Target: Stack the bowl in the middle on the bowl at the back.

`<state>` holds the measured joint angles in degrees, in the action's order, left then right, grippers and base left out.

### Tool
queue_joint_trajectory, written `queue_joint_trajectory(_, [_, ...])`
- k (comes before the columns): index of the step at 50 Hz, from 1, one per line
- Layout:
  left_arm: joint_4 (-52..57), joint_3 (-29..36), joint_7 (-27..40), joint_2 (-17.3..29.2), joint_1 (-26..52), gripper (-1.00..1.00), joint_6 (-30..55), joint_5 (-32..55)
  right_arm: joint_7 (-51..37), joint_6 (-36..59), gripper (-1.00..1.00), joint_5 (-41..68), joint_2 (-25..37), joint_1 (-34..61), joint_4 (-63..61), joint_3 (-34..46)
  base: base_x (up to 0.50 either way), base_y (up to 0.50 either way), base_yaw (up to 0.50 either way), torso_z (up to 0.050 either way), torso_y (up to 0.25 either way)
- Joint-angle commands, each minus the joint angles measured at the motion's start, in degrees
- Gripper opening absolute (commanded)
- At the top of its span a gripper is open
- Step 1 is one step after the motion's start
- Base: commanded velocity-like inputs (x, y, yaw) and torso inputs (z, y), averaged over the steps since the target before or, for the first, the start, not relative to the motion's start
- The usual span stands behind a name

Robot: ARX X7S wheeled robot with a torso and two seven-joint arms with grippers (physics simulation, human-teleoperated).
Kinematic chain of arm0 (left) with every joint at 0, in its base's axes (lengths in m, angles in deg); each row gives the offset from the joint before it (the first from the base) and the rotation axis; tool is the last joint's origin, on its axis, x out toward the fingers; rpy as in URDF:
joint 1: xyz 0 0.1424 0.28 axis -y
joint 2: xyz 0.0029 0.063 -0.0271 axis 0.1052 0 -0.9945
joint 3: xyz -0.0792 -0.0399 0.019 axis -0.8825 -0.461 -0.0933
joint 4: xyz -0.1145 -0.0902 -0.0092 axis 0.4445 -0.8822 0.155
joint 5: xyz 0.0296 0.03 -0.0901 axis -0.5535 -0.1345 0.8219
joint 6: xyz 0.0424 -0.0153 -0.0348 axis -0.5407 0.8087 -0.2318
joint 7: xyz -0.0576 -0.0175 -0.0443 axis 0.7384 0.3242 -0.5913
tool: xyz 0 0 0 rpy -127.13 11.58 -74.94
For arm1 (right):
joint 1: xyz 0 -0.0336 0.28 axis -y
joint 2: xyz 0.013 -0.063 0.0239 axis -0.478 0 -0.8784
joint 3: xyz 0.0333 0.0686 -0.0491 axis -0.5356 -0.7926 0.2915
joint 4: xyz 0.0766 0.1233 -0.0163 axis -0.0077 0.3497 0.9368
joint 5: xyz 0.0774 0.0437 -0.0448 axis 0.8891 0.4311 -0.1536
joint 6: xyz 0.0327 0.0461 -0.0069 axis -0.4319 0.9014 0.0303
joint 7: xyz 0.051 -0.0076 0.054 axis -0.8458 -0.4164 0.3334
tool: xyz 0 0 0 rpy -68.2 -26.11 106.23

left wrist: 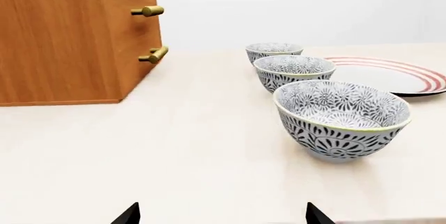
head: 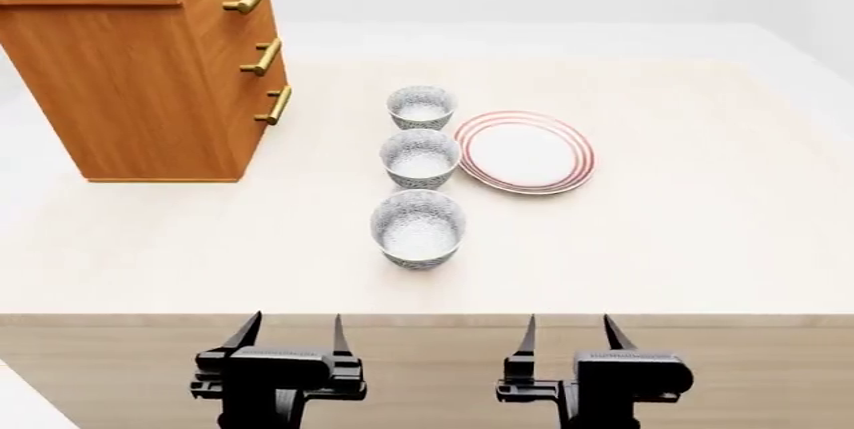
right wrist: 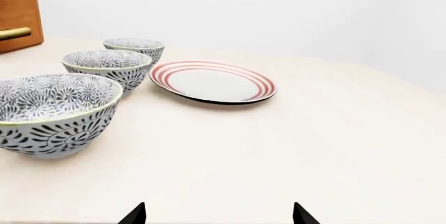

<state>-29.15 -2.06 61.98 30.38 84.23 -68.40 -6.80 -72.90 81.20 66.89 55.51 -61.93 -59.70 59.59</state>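
Note:
Three speckled grey-and-white bowls stand in a row running away from me. The bowl in the middle [head: 420, 158] [left wrist: 293, 71] [right wrist: 108, 67] sits between the bowl at the back [head: 422, 107] [left wrist: 273, 52] [right wrist: 135, 48] and a nearest bowl [head: 418, 228] [left wrist: 341, 117] [right wrist: 53, 112]. All stand upright and apart. My left gripper [head: 295, 332] [left wrist: 221, 214] and right gripper [head: 569, 332] [right wrist: 219, 213] hover before the table's front edge, both open and empty, well short of the bowls.
A wooden drawer cabinet [head: 147, 59] [left wrist: 70, 36] with brass handles stands at the back left. A red-ringed white plate [head: 525, 152] [left wrist: 394, 75] [right wrist: 212, 82] lies right of the middle bowl. The pale table [head: 694, 239] ends at a front edge just ahead of the grippers.

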Motion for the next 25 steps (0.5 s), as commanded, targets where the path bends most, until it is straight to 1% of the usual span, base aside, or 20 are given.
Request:
queue_joint_trajectory(1, [-0.3,1.6,1.3,1.2,0.6,1.0,1.1,0.5,-2.9,-0.2,1.0,-1.9,1.4,-0.2,0.0,2.1,0.01,0.5,0.0,0.0,0.0])
queue_joint_trajectory(8, [0.4,2.1,1.7,1.7,1.1,1.0,2.3,1.1,-3.3,0.3,1.0,-1.7,2.0,-0.2,-0.6,2.7,0.09,0.5,0.0,0.0,0.0])
queue_joint_trajectory(15, [3.5,2.4,2.0,2.2,3.1,1.0,7.1,2.0,-3.5,4.0,1.0,-0.3,2.5,-0.4,-5.0,2.1,0.0,0.0,0.0,0.0,0.0])
queue_joint_trajectory(22, [12.1,2.2,1.5,2.8,6.4,1.0,17.2,5.3,-2.7,12.4,1.0,-0.4,4.3,0.3,-16.5,1.7,0.05,0.0,0.0,0.0,0.0])
queue_joint_trajectory(25, [16.0,2.0,1.7,3.1,8.0,1.0,20.8,6.5,-2.6,15.2,1.0,-0.1,5.0,1.4,-20.7,1.0,0.48,0.0,0.0,0.0,0.0])
